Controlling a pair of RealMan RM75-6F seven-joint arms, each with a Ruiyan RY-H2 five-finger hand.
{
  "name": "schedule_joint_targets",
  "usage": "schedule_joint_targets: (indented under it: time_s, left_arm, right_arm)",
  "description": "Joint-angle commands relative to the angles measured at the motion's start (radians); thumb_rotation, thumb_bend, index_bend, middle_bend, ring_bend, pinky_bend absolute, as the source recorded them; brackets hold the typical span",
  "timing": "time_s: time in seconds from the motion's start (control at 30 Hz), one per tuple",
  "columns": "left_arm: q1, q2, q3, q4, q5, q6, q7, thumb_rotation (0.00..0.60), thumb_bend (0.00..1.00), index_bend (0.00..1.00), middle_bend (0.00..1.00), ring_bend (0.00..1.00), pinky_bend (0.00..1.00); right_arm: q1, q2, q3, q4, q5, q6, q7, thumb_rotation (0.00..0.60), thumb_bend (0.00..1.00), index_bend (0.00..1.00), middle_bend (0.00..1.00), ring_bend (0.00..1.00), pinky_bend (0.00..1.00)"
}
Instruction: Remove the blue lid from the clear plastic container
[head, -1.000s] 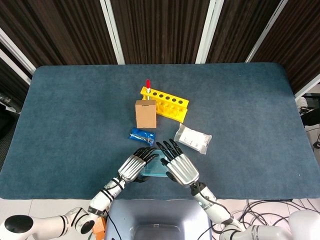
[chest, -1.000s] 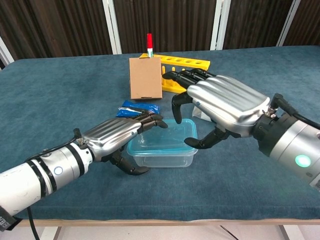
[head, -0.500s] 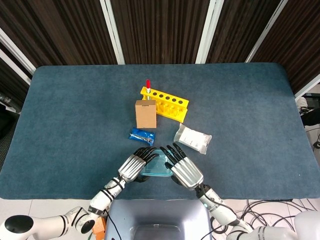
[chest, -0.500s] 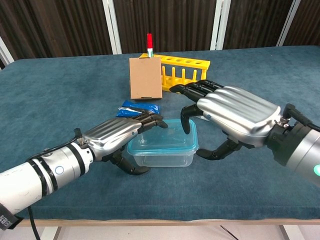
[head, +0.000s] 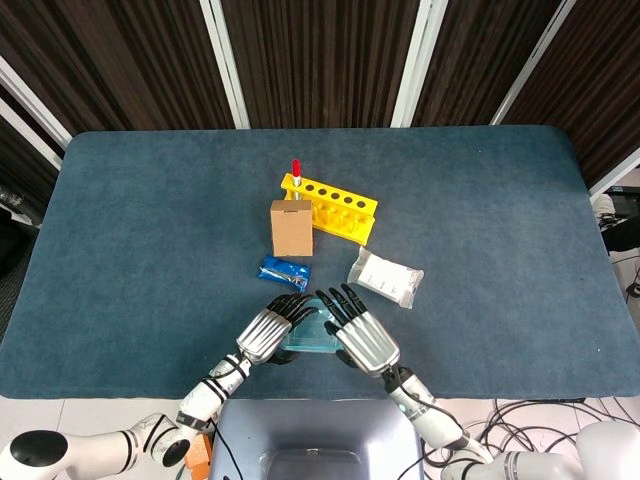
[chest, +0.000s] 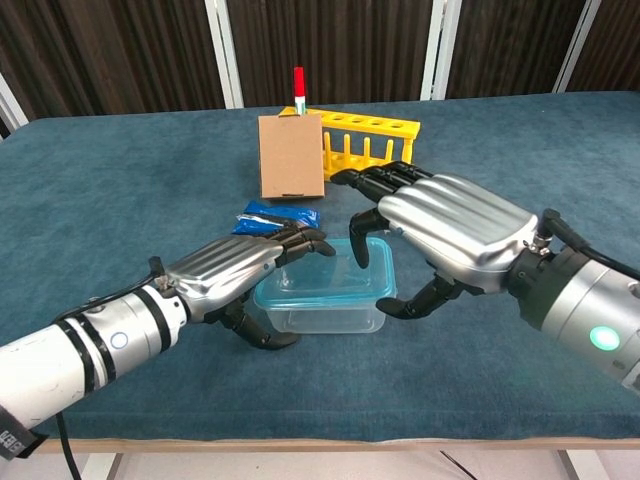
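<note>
The clear plastic container (chest: 318, 309) with its blue lid (chest: 330, 278) on sits near the table's front edge, also in the head view (head: 306, 338). My left hand (chest: 232, 271) holds its left end, fingers lying over the lid and thumb low against the front wall. From the right, my right hand (chest: 447, 228) arches over the lid's right end with fingers spread and the thumb by the right wall. Contact there is not clear. In the head view both hands (head: 268, 330) (head: 362, 337) cover only the sides of the container.
Just behind the container lies a blue packet (chest: 272, 217). Further back stand a brown cardboard box (chest: 291, 155) and a yellow tube rack (chest: 372, 137) with one red-capped tube (chest: 298, 84). A white pouch (head: 386, 277) lies right of the packet.
My right hand drew back to the right half a second ago and has now moved back in over the lid's right end. The left hand and container have not moved.
</note>
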Motion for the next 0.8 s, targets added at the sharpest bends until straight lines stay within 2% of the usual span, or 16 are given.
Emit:
schedule_joint_targets:
  time_s: [0.03, 0.8]
  left_arm:
    - [0.000, 0.000, 0.000, 0.001, 0.001, 0.001, 0.000, 0.600, 0.30, 0.63, 0.52, 0.25, 0.25]
    - [0.004, 0.015, 0.004, -0.019, 0.004, 0.006, 0.014, 0.600, 0.30, 0.63, 0.53, 0.26, 0.25]
  right_arm:
    - [0.002, -0.006, 0.002, 0.000, 0.004, -0.003, -0.010, 0.600, 0.18, 0.52, 0.02, 0.00, 0.00]
    - [0.008, -0.011, 0.036, -0.013, 0.012, 0.028, -0.007, 0.600, 0.20, 0.55, 0.04, 0.00, 0.00]
